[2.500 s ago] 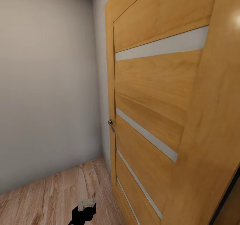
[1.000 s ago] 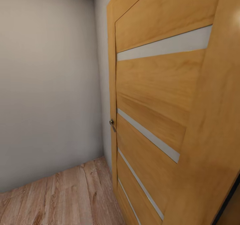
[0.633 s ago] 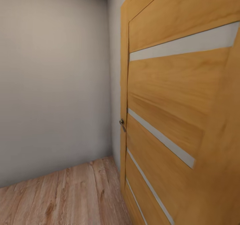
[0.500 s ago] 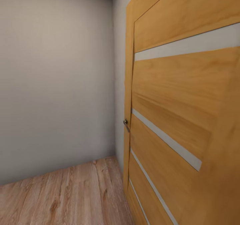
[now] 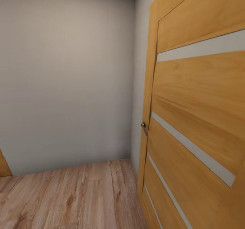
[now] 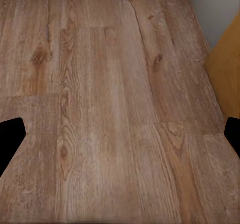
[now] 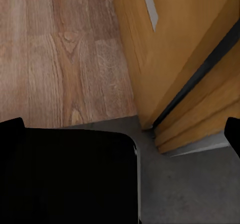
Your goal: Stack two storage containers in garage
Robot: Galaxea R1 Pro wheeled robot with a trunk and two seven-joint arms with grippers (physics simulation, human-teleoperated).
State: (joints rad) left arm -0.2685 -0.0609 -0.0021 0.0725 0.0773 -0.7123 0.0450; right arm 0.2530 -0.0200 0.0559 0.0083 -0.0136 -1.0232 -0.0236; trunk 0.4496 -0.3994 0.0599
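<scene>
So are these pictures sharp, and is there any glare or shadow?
Head view: soft, the door and wall slightly smeared, no glare. Left wrist view: evenly lit floor, grain fairly clear. Right wrist view: a black shape blocks the lower part.

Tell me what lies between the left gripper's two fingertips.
Between the left gripper's fingertips, the left wrist view shows bare wood-plank floor; nothing is held there.

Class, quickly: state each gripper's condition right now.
Left gripper: open, holding nothing, above the light wood-plank floor.
Right gripper: open, empty.
</scene>
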